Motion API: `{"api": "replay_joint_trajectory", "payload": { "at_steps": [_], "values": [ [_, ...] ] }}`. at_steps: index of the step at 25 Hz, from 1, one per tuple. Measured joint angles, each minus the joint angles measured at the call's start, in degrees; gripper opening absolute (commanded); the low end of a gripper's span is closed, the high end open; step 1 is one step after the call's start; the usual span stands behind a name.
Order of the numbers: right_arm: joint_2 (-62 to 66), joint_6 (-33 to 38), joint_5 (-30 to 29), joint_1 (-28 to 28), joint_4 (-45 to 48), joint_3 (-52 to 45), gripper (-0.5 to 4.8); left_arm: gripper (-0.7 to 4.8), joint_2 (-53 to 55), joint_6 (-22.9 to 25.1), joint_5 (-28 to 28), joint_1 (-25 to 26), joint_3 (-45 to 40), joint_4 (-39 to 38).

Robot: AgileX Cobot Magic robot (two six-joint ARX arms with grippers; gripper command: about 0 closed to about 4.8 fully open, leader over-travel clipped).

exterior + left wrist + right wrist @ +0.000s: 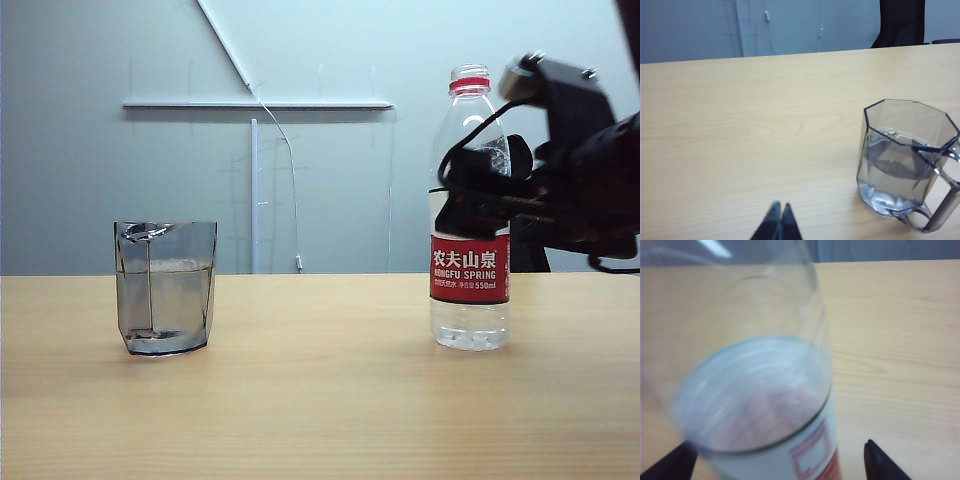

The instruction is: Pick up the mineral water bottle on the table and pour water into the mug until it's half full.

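A pale wooden table (pixel 320 400) fills the lower half of the outside camera's view, with a grey wall behind it. On the left side of the table stands a smoky grey faceted mug (pixel 166 287), upright and about half full of clear water (pixel 170 295). Well apart from it, on the right side, a tall clear water bottle (pixel 470 210) stands upright on the table, uncapped, with a red ring at the neck and a red label; only a little water shows at its bottom. The right gripper (pixel 480 195), black and trailing cables, sits at the bottle's middle, at the white upper part of the label. Its own camera shows its two dark fingertips (pixel 885 465) spread wide on either side of the bottle (pixel 755 390), with a clear gap on one side, so the jaws are not pinching it. The left gripper (pixel 778 222) hovers low over bare table near the mug (pixel 905 160), its two tips pressed together, holding nothing.
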Motion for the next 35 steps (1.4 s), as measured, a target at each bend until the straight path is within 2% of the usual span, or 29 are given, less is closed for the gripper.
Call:
{"api": "replay_joint_trajectory", "payload": {
  "at_steps": [7,11,15,17,18,21,24,27,35],
  "values": [
    [-6.16,2.97,-0.85,0.24,-0.11,-5.55,4.79,-0.02,0.00,0.00,0.00,0.02,0.00,0.00],
    [-10.97,4.26,-1.38,3.21,-0.28,-8.26,4.79,-0.02,0.00,0.00,0.02,0.13,0.00,0.00],
    [-14.36,5.05,-2.16,6.82,-0.92,-8.72,4.72,-0.02,0.00,0.00,0.20,4.22,0.00,0.00],
    [-16.24,5.51,-2.19,9.16,-1.53,-8.74,3.87,-0.02,0.00,0.00,0.11,6.51,0.00,0.00],
    [-16.92,5.68,-2.23,10.08,-1.49,-8.72,3.23,-0.02,0.00,0.00,0.20,7.91,0.00,0.00],
    [-18.78,5.86,-2.29,12.85,-1.55,-8.72,1.79,-0.02,0.00,0.00,0.11,10.84,0.00,0.00],
    [-20.55,5.86,-2.36,15.65,-1.44,-8.72,1.27,-0.02,0.00,0.00,0.15,12.02,-0.02,0.00],
    [-20.87,6.12,-2.16,16.83,-1.60,-8.76,-0.04,-0.02,0.00,0.00,0.15,12.04,0.00,0.00],
    [-21.03,7.26,-2.16,17.92,-1.53,-8.76,-0.09,-0.02,0.00,0.00,0.15,12.04,0.00,0.00]
  ]
}}
